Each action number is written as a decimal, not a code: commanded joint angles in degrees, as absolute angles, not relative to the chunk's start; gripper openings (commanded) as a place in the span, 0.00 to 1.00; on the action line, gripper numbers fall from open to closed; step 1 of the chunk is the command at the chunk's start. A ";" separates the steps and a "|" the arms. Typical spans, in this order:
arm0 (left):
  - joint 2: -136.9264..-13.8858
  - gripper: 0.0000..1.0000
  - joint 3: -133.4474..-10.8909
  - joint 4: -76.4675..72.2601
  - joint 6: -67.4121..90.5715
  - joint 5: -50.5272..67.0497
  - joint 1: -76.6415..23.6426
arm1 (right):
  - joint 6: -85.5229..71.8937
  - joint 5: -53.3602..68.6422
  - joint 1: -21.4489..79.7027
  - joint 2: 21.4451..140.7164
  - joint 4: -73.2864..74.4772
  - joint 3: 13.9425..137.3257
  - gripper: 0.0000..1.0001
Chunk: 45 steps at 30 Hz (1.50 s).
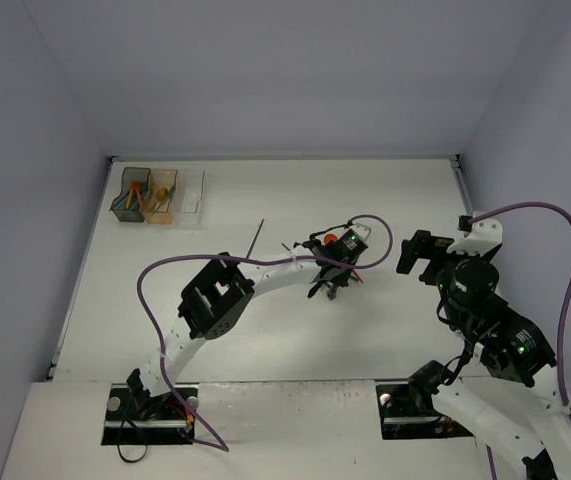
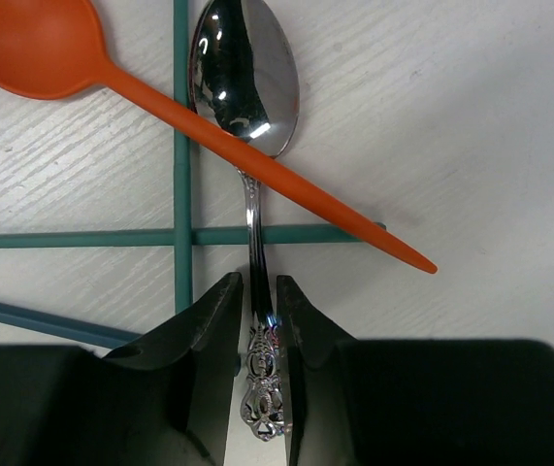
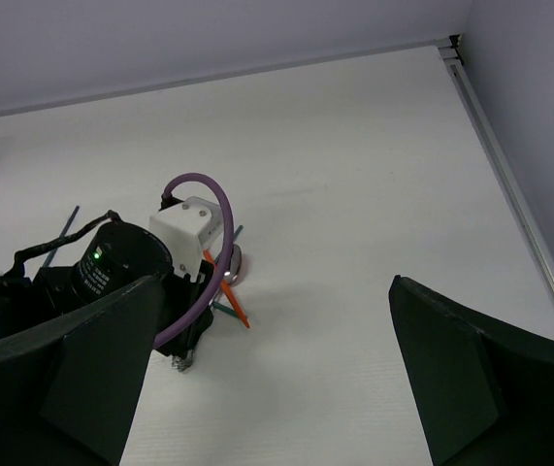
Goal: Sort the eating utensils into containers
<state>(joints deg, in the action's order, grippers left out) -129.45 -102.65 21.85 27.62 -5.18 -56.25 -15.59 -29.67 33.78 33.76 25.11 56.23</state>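
My left gripper [image 2: 255, 311] is shut on the ornate handle of a silver spoon [image 2: 245, 78] that lies on the table mid-right [image 1: 330, 285]. An orange spoon [image 2: 34, 44] lies across the silver spoon's neck, and teal sticks [image 2: 181, 146] cross beneath them. My right gripper [image 3: 275, 286] is wide open and empty, to the right of that pile [image 1: 420, 255]. The three joined containers stand at the far left: dark grey [image 1: 130, 195], amber [image 1: 162, 197] and clear [image 1: 191, 195]. The first two hold utensils.
A single dark teal stick [image 1: 255, 238] lies alone on the table between the bins and the pile. The left arm's purple cable [image 3: 204, 252] loops over its wrist. Walls bound the table at the left, back and right.
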 commanded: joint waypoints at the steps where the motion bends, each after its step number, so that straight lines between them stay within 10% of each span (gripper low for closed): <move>1: -125.61 0.18 -103.45 21.39 27.17 -6.24 -55.34 | -16.01 -31.17 33.50 34.73 22.59 56.18 1.00; 18: -119.94 0.23 -95.31 17.86 23.69 3.14 -51.18 | -16.08 -29.58 33.57 34.91 22.68 55.64 1.00; 25: -119.49 0.01 -95.36 17.23 21.67 6.53 -50.80 | -15.95 -29.18 33.57 35.77 22.72 55.81 1.00; 45: -100.33 0.00 -72.84 11.28 26.82 4.35 -49.22 | -16.17 -25.14 33.57 38.73 22.73 55.11 1.00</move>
<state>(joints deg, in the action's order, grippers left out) -104.46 -77.89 15.71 24.13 6.98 -49.50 -15.59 -26.14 33.78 37.63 25.16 55.51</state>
